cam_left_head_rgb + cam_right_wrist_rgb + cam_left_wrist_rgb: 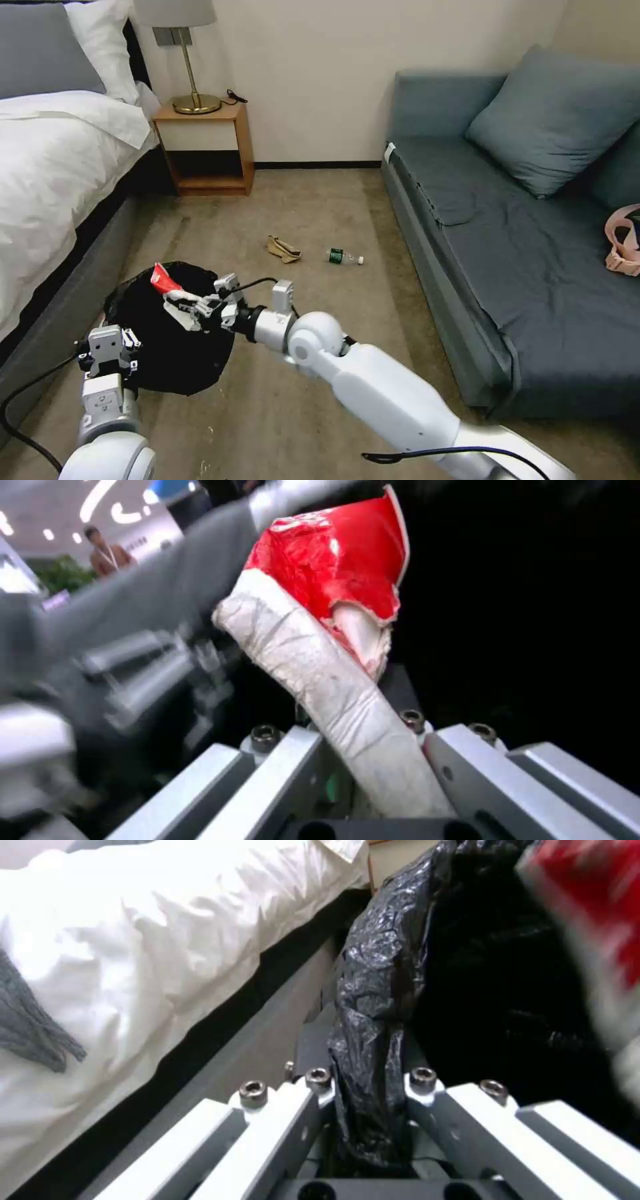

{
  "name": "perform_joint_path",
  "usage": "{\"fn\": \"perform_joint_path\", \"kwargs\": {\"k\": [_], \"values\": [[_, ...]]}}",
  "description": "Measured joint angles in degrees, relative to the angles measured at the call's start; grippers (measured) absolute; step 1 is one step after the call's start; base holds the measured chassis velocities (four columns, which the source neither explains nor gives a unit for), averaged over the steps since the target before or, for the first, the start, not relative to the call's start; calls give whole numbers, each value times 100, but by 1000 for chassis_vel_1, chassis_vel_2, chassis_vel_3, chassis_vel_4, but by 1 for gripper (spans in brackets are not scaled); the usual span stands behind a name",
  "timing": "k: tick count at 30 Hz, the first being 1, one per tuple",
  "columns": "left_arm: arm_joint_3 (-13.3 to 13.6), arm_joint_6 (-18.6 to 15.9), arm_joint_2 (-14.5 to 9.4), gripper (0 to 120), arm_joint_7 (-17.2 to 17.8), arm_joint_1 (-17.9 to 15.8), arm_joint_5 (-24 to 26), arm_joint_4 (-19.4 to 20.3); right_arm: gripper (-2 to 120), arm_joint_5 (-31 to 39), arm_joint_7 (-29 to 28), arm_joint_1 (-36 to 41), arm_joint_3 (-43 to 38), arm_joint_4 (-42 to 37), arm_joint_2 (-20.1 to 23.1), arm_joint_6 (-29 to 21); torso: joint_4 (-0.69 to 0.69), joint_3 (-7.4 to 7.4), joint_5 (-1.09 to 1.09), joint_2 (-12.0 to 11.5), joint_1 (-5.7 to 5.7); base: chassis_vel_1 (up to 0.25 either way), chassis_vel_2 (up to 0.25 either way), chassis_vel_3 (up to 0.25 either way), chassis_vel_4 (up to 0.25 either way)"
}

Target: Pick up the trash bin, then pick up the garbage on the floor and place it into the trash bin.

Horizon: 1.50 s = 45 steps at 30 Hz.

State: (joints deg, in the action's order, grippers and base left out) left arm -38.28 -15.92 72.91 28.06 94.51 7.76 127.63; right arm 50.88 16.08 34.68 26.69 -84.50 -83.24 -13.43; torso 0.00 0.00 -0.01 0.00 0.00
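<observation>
The trash bin (173,347), wrapped in its crinkly black bag (373,1005), hangs low beside the bed. My left gripper (107,357) is shut on the bin's near rim, bag pinched between its fingers (313,1090). My right gripper (193,307) reaches over the bin's mouth and is shut on a red-and-white crumpled packet (163,280) (327,610), a piece of the garbage. More garbage lies on the carpet beyond: tan crumpled paper (283,249) and a small clear bottle with a green label (345,257).
A bed (47,160) with white bedding borders the left. A wooden nightstand (207,150) with a brass lamp (193,80) stands at the back wall. A blue-grey sofa (520,227) runs along the right. Open carpet lies between bed and sofa.
</observation>
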Motion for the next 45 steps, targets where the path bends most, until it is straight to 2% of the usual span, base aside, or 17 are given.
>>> {"fn": "perform_joint_path", "kwargs": {"k": [5, 10, 11, 14, 15, 19, 21, 23, 29, 33, 35, 37, 39, 40, 41, 42, 45], "values": [[-16, -50, -54, 4, 7, -24, 150, 12, 2, -402, -111, -39, 212, 346, -238, 131, 1, 0, 0, 0, 0, 0, 0, 0, 0], [-19, -64, -88, 4, 8, -98, 195, -56, 22, -570, -170, -65, 284, 437, -272, 172, 0, 0, 1, 0, 0, 0, 0, 0, 0], [-19, -64, -88, 4, 8, -98, 195, -56, 22, -570, -170, -65, 284, 437, -272, 172, 0, 0, 1, 0, 0, 0, 0, 0, 0], [-20, -66, -101, 4, 4, -144, 193, -149, 37, -725, -176, -71, 293, 435, -138, 198, 0, 0, 1, 0, 0, 0, 0, 0, 0], [-20, -66, -101, 4, 4, -144, 193, -149, 37, -725, -176, -71, 293, 435, -138, 198, 0, 0, 1, 0, 0, 0, 0, 0, 0], [-27, -119, -111, 4, 3, -140, 159, -225, 50, -1170, -151, -58, 339, 445, 83, 303, 0, 0, 1, 0, 0, 0, 0, 0, 0], [-44, -124, -127, 4, -8, -121, 156, -261, 62, -1365, -131, -5, 328, 445, 262, 343, -1, 0, 1, 0, 0, 0, 0, 0, 0], [-51, -125, -128, 4, -10, -118, 156, -268, 65, -1396, -128, 11, 299, 443, 302, 352, 0, 0, 2, 0, 0, 0, 0, 0, 0], [-7, -116, -74, 4, -22, -103, 140, -273, 90, -1451, -131, 91, 120, 360, 496, 382, 0, 0, 2, 0, 0, 0, 0, 0, 0], [-3, -105, -52, 4, -24, -101, 89, -270, 99, -1469, -140, 121, 69, 265, 598, 391, 0, 0, 2, 0, 0, 0, 0, 0, 0], [-47, -70, -55, 4, -26, -94, 47, -288, 100, -1516, -166, 130, 30, 67, 861, 392, 1, 0, 3, 0, 0, 0, 0, 0, 0], [-54, -67, -56, 4, -27, -94, 42, -292, 100, -1517, -168, 131, 30, 37, 911, 392, 1, 0, 4, 0, 0, 0, 0, 0, 0], [-129, -32, -58, 4, -25, -80, -9, -312, 100, -1810, -123, 191, 37, -150, 1871, 373, 2, 0, 4, 0, 0, 0, 0, 0, 0], [-129, -32, -58, 4, -25, -80, -9, -312, 100, -1810, -123, 191, 37, -150, 1871, 373, 2, 0, 4, 0, 0, 0, 0, 0, 0], [-134, -28, -53, 4, -23, -72, -12, -310, 100, -1907, -102, 218, 37, -149, 2076, 380, 0, 0, 4, 0, 0, 0, 0, 0, 0], [-126, -27, -21, 4, -23, -36, -14, -278, 100, -2112, -18, 346, 30, -138, 2564, 450, -3, 0, 2, 0, 0, 0, 0, 0, 0], [-97, -30, 11, 4, -24, 9, -14, -218, 100, -2185, 21, 516, -1, -117, 2843, 529, -3, 0, 4, 0, 0, 0, 0, 0, 0]]}}
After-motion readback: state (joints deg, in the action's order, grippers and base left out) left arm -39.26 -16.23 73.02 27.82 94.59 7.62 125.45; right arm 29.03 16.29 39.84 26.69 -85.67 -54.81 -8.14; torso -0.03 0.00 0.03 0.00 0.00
